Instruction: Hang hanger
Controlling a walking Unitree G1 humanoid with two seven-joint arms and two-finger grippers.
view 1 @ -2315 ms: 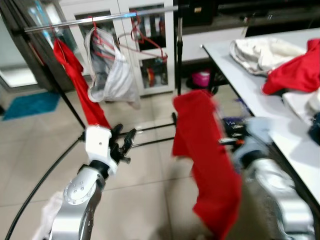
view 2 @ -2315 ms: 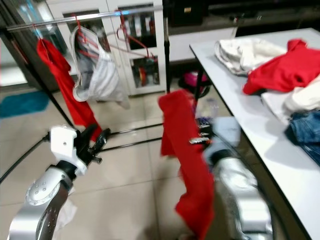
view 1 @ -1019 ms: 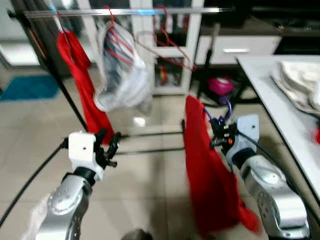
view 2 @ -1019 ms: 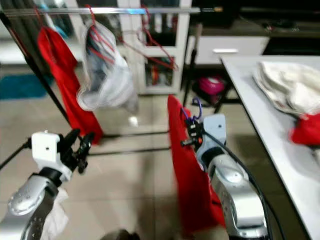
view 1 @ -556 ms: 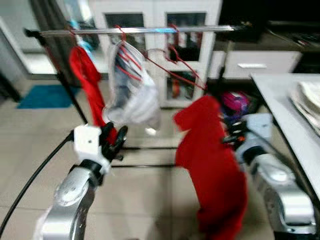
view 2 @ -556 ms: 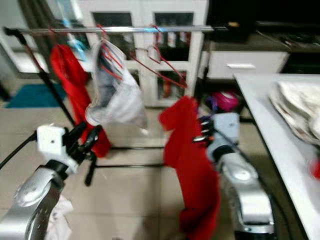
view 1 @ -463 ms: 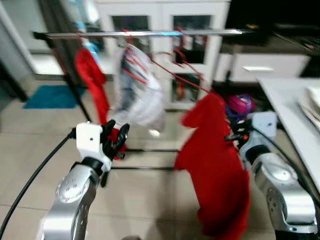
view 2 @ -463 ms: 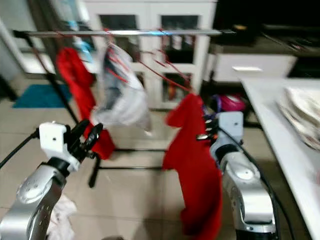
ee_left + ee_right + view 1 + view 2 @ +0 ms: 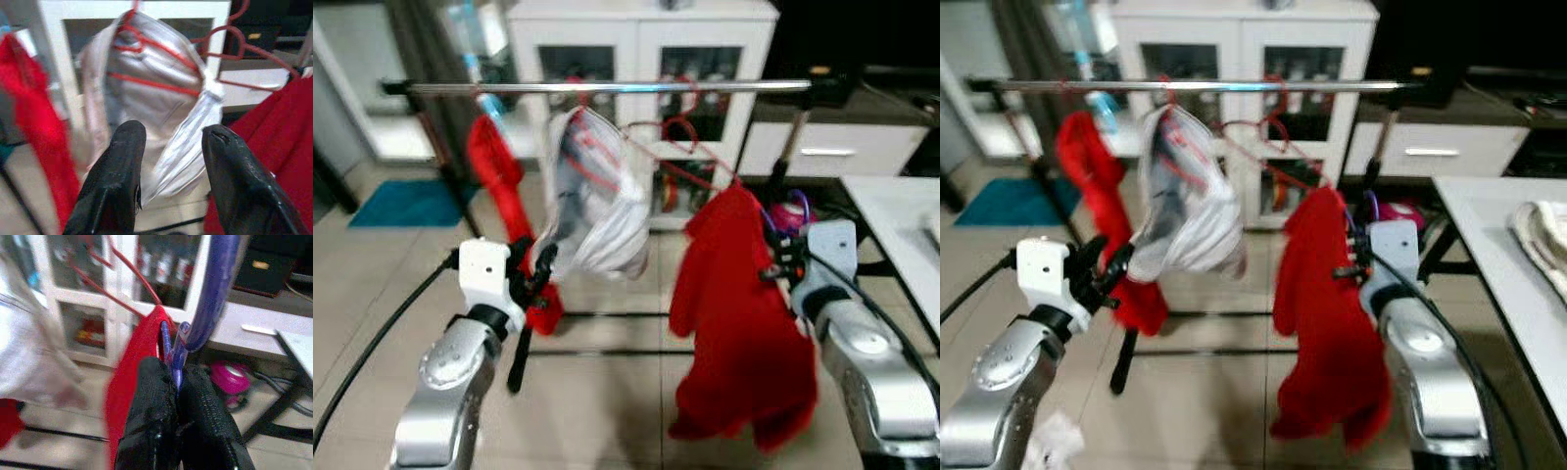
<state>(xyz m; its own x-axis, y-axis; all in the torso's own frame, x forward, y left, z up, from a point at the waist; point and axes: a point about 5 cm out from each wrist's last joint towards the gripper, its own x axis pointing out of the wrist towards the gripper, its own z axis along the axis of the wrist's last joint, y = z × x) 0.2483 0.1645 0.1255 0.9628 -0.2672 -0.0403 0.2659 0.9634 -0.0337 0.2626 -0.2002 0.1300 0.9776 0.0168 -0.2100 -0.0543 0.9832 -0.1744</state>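
- Two garments already crowd the left half of the horizontal silver metal clothes rail (image 9: 607, 87): a red cloth (image 9: 499, 186) at the far left and a white-grey garment on a red wire hanger (image 9: 597, 196) next to it.
- The left gripper (image 9: 168, 147) hovers with its two black fingers (image 9: 122, 181) spread wide and nothing between them; the white-grey garment hangs just beyond the fingertips.
- An empty red wire hanger (image 9: 671, 132) sits on the rail past the white-grey garment, toward the middle.
- The right gripper (image 9: 171, 382) has its fingers pinched tight on the neck of a blue-purple plastic hanger (image 9: 208, 289), whose hook rises above the fingertips; the red shirt (image 9: 734, 304) it carries drapes below and in front of them. The hook is well below the rail and not yet on it.
- Likely trouble: the loose red shirt could slide off the hanger during the lift, or the hook could snag the empty red wire hanger if brought up too far left.
- Open room looks best on the bare stretch of rail between the empty hanger and the rail's dark right end fitting (image 9: 822, 86). The white table edge (image 9: 1489, 245) lies close on the right arm's outer side, limiting swing there.
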